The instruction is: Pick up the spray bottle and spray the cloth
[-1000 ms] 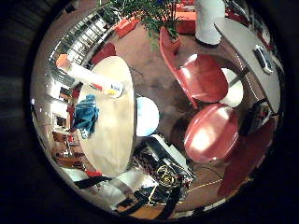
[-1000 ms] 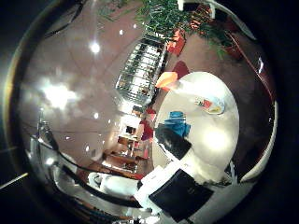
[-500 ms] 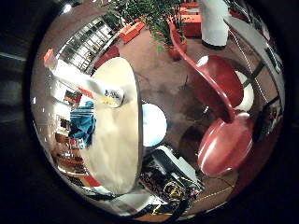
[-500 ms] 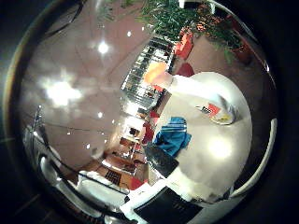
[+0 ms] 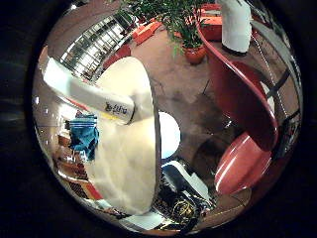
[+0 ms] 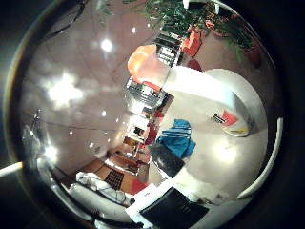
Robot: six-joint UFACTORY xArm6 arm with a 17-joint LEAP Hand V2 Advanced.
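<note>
Nearer to the palm than before, white plastic spray bottle with orange trigger head [image 6: 190, 83] stands on round white table [image 5: 126, 183], near crumpled blue cloth [image 6: 177, 138]; finger state cannot be told.

Spray bottle [image 6: 200, 93]: orange nozzle blurred, trigger indistinct. Blue cloth [image 6: 177, 138]: lower edge hidden behind hand [image 6: 167, 160]. Finger posture not discernible in either palm view.
</note>
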